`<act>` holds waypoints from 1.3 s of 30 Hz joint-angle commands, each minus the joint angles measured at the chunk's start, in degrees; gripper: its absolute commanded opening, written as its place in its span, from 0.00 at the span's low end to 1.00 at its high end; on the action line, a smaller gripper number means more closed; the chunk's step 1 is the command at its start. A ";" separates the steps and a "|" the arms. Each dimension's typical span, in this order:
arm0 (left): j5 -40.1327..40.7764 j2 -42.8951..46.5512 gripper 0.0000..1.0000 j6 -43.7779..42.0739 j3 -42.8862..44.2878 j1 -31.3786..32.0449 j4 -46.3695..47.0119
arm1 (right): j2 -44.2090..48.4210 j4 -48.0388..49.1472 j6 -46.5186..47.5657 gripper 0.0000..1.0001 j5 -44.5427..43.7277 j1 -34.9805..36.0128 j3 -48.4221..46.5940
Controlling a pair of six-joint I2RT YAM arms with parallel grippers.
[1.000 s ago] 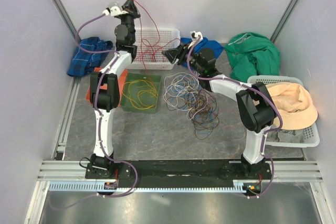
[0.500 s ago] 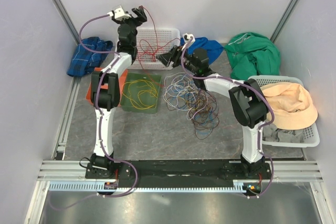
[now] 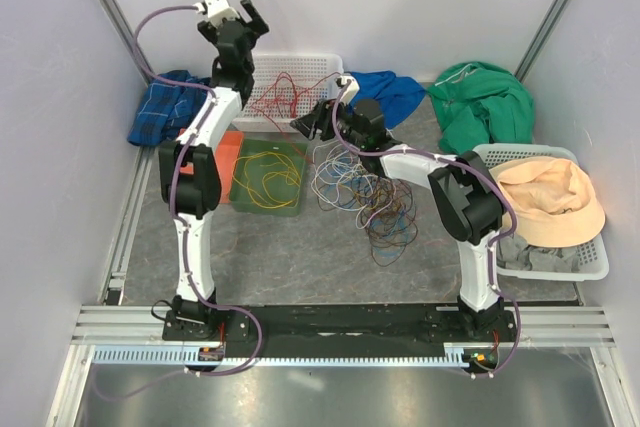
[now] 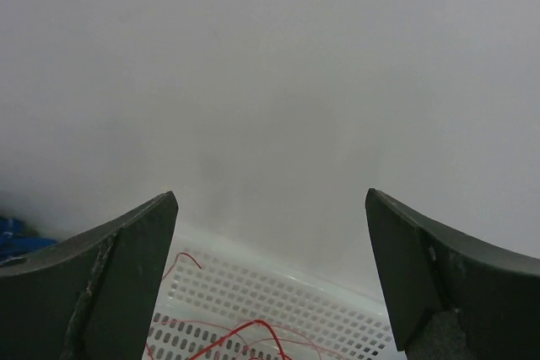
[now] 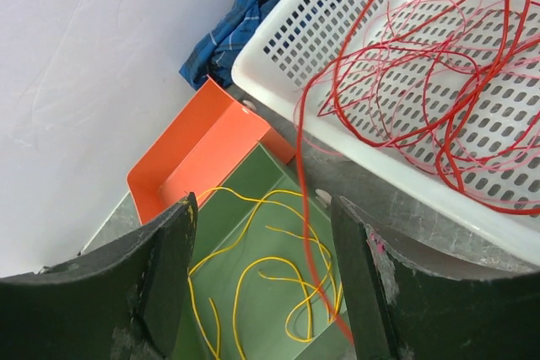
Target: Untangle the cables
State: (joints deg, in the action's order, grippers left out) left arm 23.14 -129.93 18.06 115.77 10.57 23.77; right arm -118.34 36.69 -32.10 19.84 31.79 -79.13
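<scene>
Red cables [image 3: 285,97] lie in the white basket [image 3: 322,59] at the back. Yellow cables [image 3: 265,175] sit in the green box [image 3: 296,150]. A mixed tangle of cables [image 3: 365,192] lies on the table in the middle. My left gripper [image 3: 245,19] is raised high above the basket, open and empty; in its wrist view the left gripper [image 4: 270,196] faces the wall over red cables [image 4: 253,330]. My right gripper [image 3: 303,124] hovers between basket and green box. In its own view the right gripper [image 5: 261,208] is open, with one red cable [image 5: 305,233] trailing loose between its jaws.
An orange box [image 3: 229,147] stands left of the green one. A blue checked cloth [image 3: 165,102] lies at back left, a blue cloth [image 3: 395,89] and a green cloth [image 3: 485,102] at back right. A basket [image 3: 590,267] holding a tan hat stands on the right.
My left gripper opened and let go of the red cable, which fell into the white basket, and it moved down. My right gripper moved down.
</scene>
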 commanded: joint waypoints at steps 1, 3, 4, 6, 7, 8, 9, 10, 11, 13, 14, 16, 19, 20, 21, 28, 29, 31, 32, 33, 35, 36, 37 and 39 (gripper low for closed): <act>6.92 6.08 1.00 -1.56 4.31 -0.28 -21.26 | 5.93 0.23 1.16 0.72 -1.82 0.55 1.26; 6.75 8.63 1.00 4.76 2.02 -0.37 -25.42 | 6.63 -1.69 2.12 0.72 -1.73 1.08 1.18; 6.49 12.12 1.00 7.48 -0.08 -0.37 -30.49 | 6.72 -3.01 3.00 0.72 -1.73 1.25 0.48; 3.95 15.83 1.00 16.54 -2.11 -0.29 -35.34 | 7.60 -7.93 6.85 0.71 -2.95 2.13 -0.05; 2.63 19.59 1.00 19.00 -3.95 -0.20 -37.46 | 8.04 -9.34 8.00 0.71 -3.74 2.40 -0.06; 0.53 21.80 1.00 23.46 -5.27 0.33 -41.22 | 8.65 -11.88 8.88 0.71 -4.97 2.83 -0.14; -0.19 23.91 1.00 24.90 -6.85 0.85 -42.39 | 8.92 -13.03 10.72 0.71 -5.16 3.01 -0.14; -0.20 28.46 1.00 26.04 -10.78 1.64 -43.27 | 9.18 -14.09 11.61 0.71 -5.42 3.27 -0.41; 1.11 30.85 1.00 28.14 -13.26 2.69 -44.24 | 9.27 -16.97 12.92 0.71 -6.29 3.89 -0.84; 3.39 35.68 1.00 29.21 -20.79 6.64 -45.21 | 9.10 -20.85 17.74 0.69 -8.05 5.12 -2.68; 5.93 40.23 1.00 31.05 -23.63 8.22 -45.65 | 9.01 -23.48 19.16 0.68 -9.19 6.34 -3.22; 8.14 45.27 1.00 33.95 -33.00 12.97 -46.27 | 8.92 -25.16 21.54 0.66 -12.18 7.58 -4.01; 9.03 52.31 1.00 42.03 -43.21 17.55 -46.62 | 8.05 -27.72 24.88 0.62 -15.43 9.51 -5.32; 8.86 53.71 1.00 43.27 -44.56 18.34 -47.93 | 7.08 -29.03 25.85 0.62 -15.88 9.87 -5.94; 8.51 55.73 1.00 44.41 -45.97 18.61 -50.55 | 6.55 -29.48 26.12 0.61 -16.05 9.96 -6.47; 8.77 65.49 1.00 46.98 -46.86 20.54 -58.21 | -1.61 -30.79 27.70 0.58 -21.05 10.57 -13.32; 9.12 66.90 1.00 46.63 -47.56 20.81 -58.83 | -2.24 -30.62 27.96 0.58 -21.41 10.57 -13.85; 9.64 70.59 1.00 46.36 -49.05 21.16 -60.23 | -4.25 -30.62 28.14 0.58 -22.55 10.57 -15.52; 9.73 71.82 1.00 46.53 -51.06 21.16 -60.59 | -4.87 -30.62 28.05 0.57 -22.99 10.57 -16.05; 9.74 74.44 1.00 47.23 -52.30 21.25 -60.86 | -6.10 -30.62 28.05 0.56 -23.26 10.57 -17.01; 9.47 76.66 1.00 48.46 -55.80 21.34 -61.12 | -7.51 -30.80 27.70 0.53 -23.53 10.57 -19.11; 9.21 77.54 1.00 48.56 -56.69 21.34 -61.12 | -8.65 -31.06 27.44 0.51 -23.53 10.49 -19.74; 9.03 78.85 1.00 48.38 -57.31 21.42 -61.65 | -9.18 -31.50 27.35 0.50 -23.35 10.48 -20.35; 9.29 80.09 1.00 48.12 -58.63 21.51 -62.96 | -9.88 -31.59 27.44 0.38 -23.18 10.57 -21.06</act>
State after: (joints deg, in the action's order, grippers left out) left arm 30.50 -51.16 63.26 60.10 31.64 -35.75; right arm -126.98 5.04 -5.02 -2.11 42.26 -96.14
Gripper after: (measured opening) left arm 0.993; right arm 0.471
